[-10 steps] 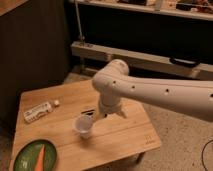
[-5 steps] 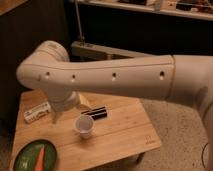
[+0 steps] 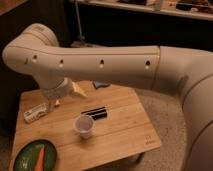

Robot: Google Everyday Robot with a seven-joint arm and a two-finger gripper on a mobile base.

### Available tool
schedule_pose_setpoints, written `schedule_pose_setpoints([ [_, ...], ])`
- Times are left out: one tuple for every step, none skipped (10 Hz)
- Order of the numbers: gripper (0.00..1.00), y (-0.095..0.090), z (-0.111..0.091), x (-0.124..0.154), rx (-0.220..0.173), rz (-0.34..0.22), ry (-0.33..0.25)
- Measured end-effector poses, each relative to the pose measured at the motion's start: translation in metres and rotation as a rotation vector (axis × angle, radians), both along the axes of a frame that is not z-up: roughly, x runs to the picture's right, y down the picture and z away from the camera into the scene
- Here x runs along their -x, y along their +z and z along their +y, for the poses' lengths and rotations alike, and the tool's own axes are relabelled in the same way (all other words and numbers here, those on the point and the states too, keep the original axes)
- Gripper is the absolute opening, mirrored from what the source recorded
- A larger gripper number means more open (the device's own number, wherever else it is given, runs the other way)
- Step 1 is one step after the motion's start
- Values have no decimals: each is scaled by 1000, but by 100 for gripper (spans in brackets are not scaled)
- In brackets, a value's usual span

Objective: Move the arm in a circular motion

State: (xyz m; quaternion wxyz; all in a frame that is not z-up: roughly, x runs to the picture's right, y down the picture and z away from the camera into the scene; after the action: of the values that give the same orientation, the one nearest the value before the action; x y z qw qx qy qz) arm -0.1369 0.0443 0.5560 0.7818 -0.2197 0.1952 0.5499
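Observation:
The arm [image 3: 100, 62] is a thick cream-white tube with small dark dots. It crosses the whole camera view from the right edge to a rounded joint [image 3: 35, 42] at the upper left. From that joint a short segment bends down toward the wooden table [image 3: 130, 135]. The gripper [image 3: 51, 103] is a small pale tip hanging over the table's left part, just above and right of a white bottle [image 3: 34, 114]. Nothing shows in its grasp.
A white cup [image 3: 84, 126] stands upright near the table's middle, with a black flat item [image 3: 95, 112] just behind it. A green plate [image 3: 27, 160] with a carrot [image 3: 39, 156] sits at the front left corner. A small blue item lies behind the wrist. Dark shelving [image 3: 150, 25] stands at the back.
The arm has swung from over the table's middle up and toward the camera, now filling the view. The elbow joint moved to the upper left. The cup and other items stayed put.

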Motion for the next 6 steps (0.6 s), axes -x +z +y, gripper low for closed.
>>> schedule_pose_setpoints([
  [80,8,-1,-8,1,3,12],
  [80,19,-3,-20,3,8,30],
  [80,27,-3,-29,5,11,52],
  [80,39,-2,-43,8,18,78],
  [80,60,0,-68,14,27,113],
  [80,84,2,-94,18,33,150],
])
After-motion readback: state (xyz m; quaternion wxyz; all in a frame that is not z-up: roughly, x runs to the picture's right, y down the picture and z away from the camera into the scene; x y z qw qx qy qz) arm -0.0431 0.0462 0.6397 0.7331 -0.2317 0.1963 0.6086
